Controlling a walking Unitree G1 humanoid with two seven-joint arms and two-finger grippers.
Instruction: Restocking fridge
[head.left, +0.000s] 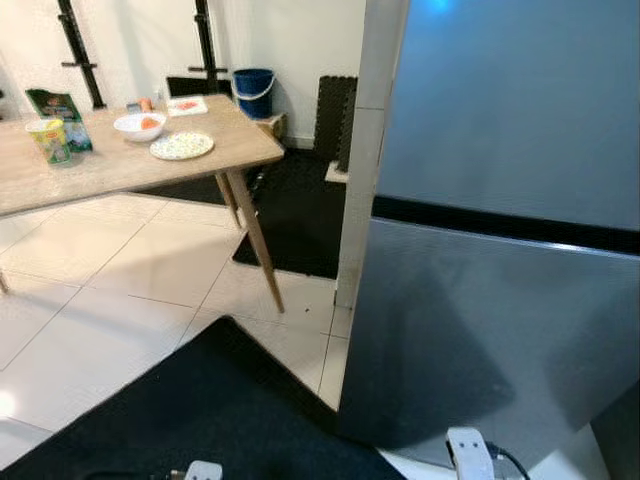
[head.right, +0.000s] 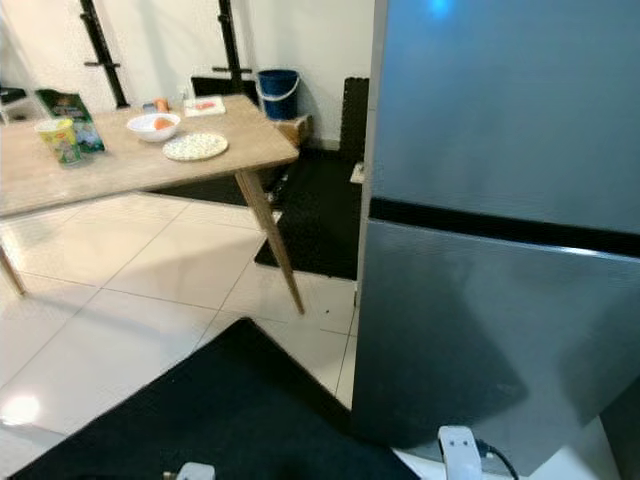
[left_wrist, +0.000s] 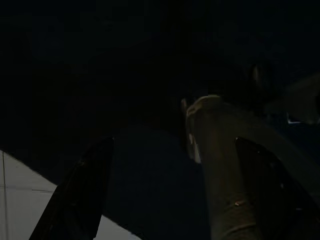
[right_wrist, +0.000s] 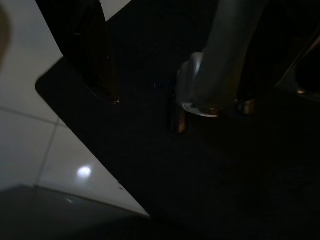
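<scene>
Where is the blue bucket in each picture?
Left eye view: blue bucket near the top, left of middle, on a low box by the wall behind the table.
Right eye view: same spot, slightly further right.
Left wrist view: dark, aimed down at the black mat.
Right wrist view: aimed down at mat and tiles.
Shared landmark: the wooden table.

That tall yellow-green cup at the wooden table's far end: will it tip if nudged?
The tall yellow-green cup probably tips easily: it stands upright, taller than wide. It looks like light plastic, so likely to slide too. A green bag close behind might stop it falling backwards.
</scene>
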